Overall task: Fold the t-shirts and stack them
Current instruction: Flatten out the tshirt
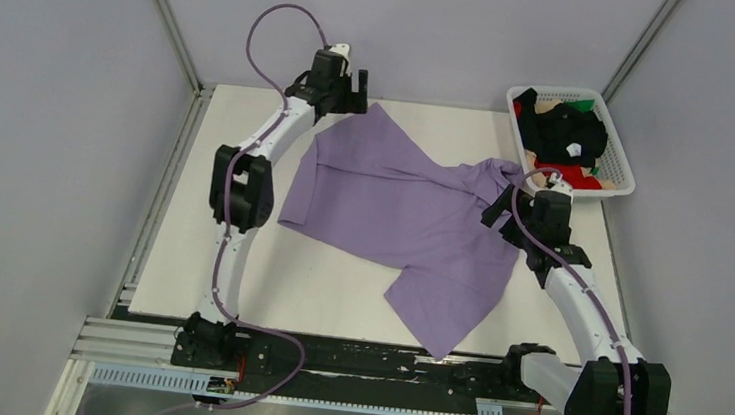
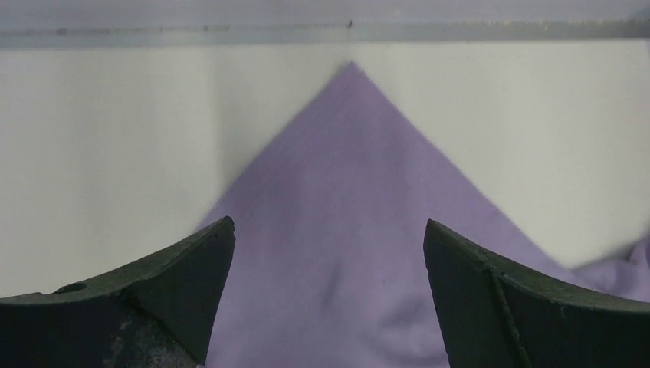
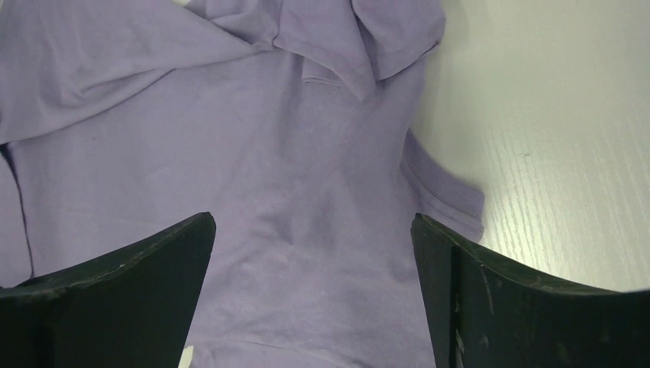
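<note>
We see the lavender t-shirt [image 1: 403,211] lying rumpled across the middle of the white table [image 1: 279,218]. Our left gripper [image 2: 328,230] hangs over its upper corner with jaws spread wide and holding nothing. Our right gripper [image 3: 313,222] does likewise at its right side. The other t-shirts [image 1: 566,135] fill the basket [image 1: 620,161] at upper right.

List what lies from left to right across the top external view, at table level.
left gripper, open at the shirt's far corner → lavender t-shirt, lying spread out → right gripper, open over the shirt's right side → white basket with a black shirt in it
</note>
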{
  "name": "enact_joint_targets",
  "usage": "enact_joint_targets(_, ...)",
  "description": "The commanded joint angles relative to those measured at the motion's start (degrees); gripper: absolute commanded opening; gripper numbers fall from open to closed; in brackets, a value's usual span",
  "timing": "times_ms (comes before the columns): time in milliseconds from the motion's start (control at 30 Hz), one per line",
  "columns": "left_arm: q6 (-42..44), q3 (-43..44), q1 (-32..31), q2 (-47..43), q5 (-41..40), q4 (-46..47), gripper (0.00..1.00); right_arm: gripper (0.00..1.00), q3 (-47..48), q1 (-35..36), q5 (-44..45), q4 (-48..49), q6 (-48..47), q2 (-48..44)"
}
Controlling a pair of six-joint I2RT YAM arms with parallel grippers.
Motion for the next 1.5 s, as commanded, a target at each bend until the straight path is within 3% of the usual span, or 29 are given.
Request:
enact_joint_targets(0,0.6,-14.5,0.1,-19.9,0.5,-10.5,1.0,1.0,-1.2,-0.2,-3.9,2.0,1.7,-2.9)
enact_joint_targets(133,0.0,-36.9,-2.3,-35.4,2.8,-10.8,1.0,1.0,-2.0,0.0,-7.8,1.9,2.1,-2.2)
enact_joint_targets(233,-1.1,-50.4,-5.0,-40.4,2.4,-10.7,1.0,1.0,-2.0,0.4,-11.2,2.1,2.5,0.2)
enact_joint_targets(433,-3.7,-60.2,-7.7,-42.6,6.7,-9.8,1.0,1.0,-1.4,3.3,-13.3,4.1,3.4,7.7)
enact_joint_targets(600,-3.5,-61.2,-8.0,-38.4,4.7,-11.7,1.0,1.0,-1.6,3.4,-12.0,4.7,5.5,12.8)
enact_joint_targets(867,-4.5,-61.3,-5.9,-34.2,-6.7,-12.9,1.0,1.0,-2.8,3.3,-6.4,3.3,6.3,15.0)
enact_joint_targets(1033,-5.9,-62.7,1.9,-36.1,-11.9,-11.4,1.0,1.0,-3.4,2.4,-4.5,2.2,6.7,15.2)
enact_joint_targets(1333,-11.3,-60.9,18.5,-39.2,-12.8,-9.9,1.0,1.0,-4.1,-0.1,-6.0,1.5,7.8,14.7)
enact_joint_targets(1467,-12.3,-59.1,22.0,-39.2,-12.0,-12.9,1.0,1.0,-3.4,-0.5,-5.7,1.0,7.4,13.6)
